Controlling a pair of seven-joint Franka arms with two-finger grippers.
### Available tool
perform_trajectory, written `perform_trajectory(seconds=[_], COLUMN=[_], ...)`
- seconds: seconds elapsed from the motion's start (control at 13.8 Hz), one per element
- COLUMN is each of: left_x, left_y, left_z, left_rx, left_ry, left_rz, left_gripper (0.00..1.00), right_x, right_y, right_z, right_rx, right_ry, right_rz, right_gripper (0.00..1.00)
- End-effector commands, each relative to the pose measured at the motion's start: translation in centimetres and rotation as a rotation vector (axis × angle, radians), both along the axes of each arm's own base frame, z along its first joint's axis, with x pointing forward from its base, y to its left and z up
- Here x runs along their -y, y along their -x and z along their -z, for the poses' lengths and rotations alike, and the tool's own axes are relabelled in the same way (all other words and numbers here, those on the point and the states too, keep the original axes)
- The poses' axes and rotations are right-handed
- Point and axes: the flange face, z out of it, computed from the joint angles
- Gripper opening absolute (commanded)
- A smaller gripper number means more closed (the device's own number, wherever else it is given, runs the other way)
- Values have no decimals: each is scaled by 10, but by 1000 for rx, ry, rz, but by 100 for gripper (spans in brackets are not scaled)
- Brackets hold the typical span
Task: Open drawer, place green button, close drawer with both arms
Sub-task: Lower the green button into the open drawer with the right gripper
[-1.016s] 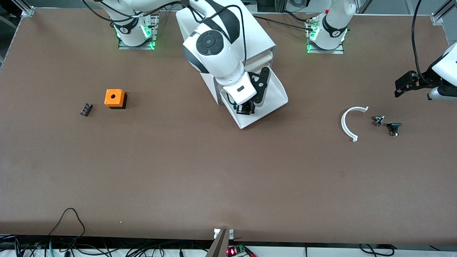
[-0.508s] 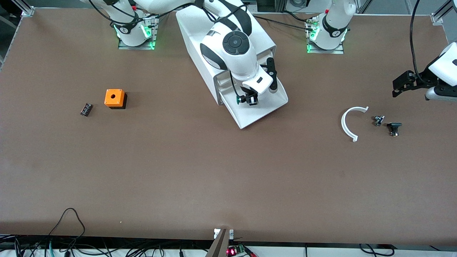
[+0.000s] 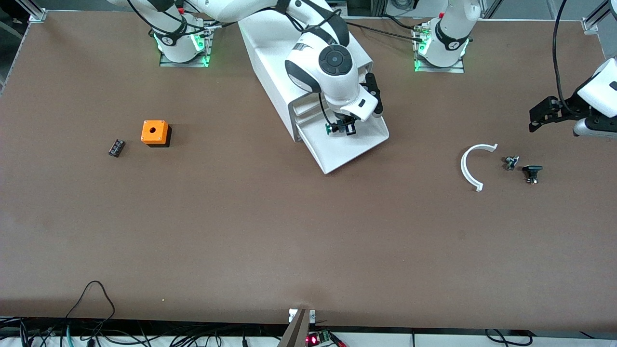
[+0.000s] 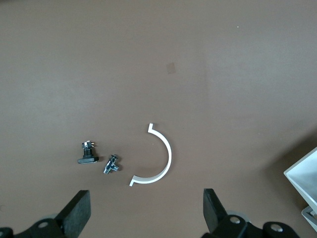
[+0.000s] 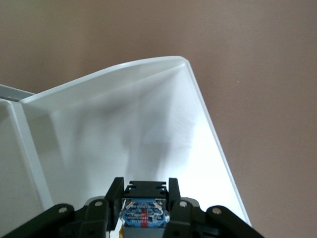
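Note:
The bottom drawer (image 3: 354, 147) of the white cabinet (image 3: 274, 53) is pulled out, a wide shallow white tray. My right gripper (image 3: 343, 128) is over the drawer, shut on the button (image 3: 337, 128), whose green cap points toward the right arm's end of the table. In the right wrist view the fingers clamp the button's black-blue body (image 5: 144, 207) over the drawer's floor (image 5: 133, 129). My left gripper (image 3: 539, 115) is open and empty, waiting in the air at the left arm's end of the table; its fingertips (image 4: 79, 210) show wide apart.
A white curved piece (image 3: 470, 166) and two small dark parts (image 3: 511, 162) (image 3: 531, 172) lie below the left gripper. An orange cube with a hole (image 3: 154, 132) and a small black part (image 3: 116, 147) lie toward the right arm's end.
My right gripper has carried the button from the drawer's front edge farther in, toward the cabinet. The left gripper has barely shifted.

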Motion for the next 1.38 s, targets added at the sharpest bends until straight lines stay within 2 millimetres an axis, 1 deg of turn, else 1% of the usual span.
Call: perform_trajectory(seconds=[0.0, 0.07, 0.15, 0.22, 0.29, 0.36, 0.44, 0.51, 0.58, 0.65, 0.73, 0.8, 0.87, 0.94, 1.02, 1.09, 1.16, 1.23, 1.31], left_x=[9, 9, 9, 9, 9, 9, 9, 9, 9, 9, 12, 18, 30, 49, 72, 99, 125, 143, 163], left_y=[-4, -4, -4, -4, -4, -5, -5, -5, -5, -8, -13, -22, -32, -42, -47, -49, -50, -49, -45], left_z=[-2, -2, -2, -2, -2, 0, 0, 0, 1, 6, 13, 28, 47, 71, 91, 112, 134, 162, 187], left_rx=[12, 12, 12, 12, 12, 7, 7, 7, 6, 0, 5, 5, 1, -11, -14, -4, 3, 10, 18], left_ry=[-24, -24, -24, -25, -25, -24, -24, -24, -24, -24, -19, -11, -1, 14, 20, 30, 41, 52, 62], left_rz=[-13, -13, -13, -11, -9, -5, -2, -4, -11, -12, -10, -26, -58, -95, -133, -168, -209, -267, -304], left_gripper=[100, 100, 100, 100, 100, 100, 100, 100, 100, 100, 100, 100, 100, 100, 100, 100, 100, 100, 100], right_x=[-9, -13, -13, -14, -13, -13, -14, -12, -5, 7, 26, 48, 72, 95, 118, 144, 170, 196, 214], right_y=[1, 5, 3, 4, 2, 0, -2, -3, -7, -16, -31, -50, -69, -86, -104, -119, -134, -147, -159], right_z=[25, 33, 37, 38, 33, 19, -13, -39, -73, -97, -120, -137, -151, -160, -164, -160, -160, -158, -157], right_rx=[-1, 2, 14, 15, 8, 8, 28, 39, 62, 77, 93, 101, 104, 104, 108, 104, 117, 125, 129], right_ry=[9, 11, 9, 8, 3, -6, -33, -50, -62, -61, -56, -47, -37, -24, -14, 9, 33, 56, 70], right_rz=[-29, -39, -34, -25, 2, 54, 109, 157, 196, 234, 273, 323, 369, 409, 455, 525, 590, 647, 713], right_gripper=[25, 26, 26, 44, 99, 100, 100, 100, 100, 100, 100, 100, 100, 100, 100, 100, 100, 100, 100])
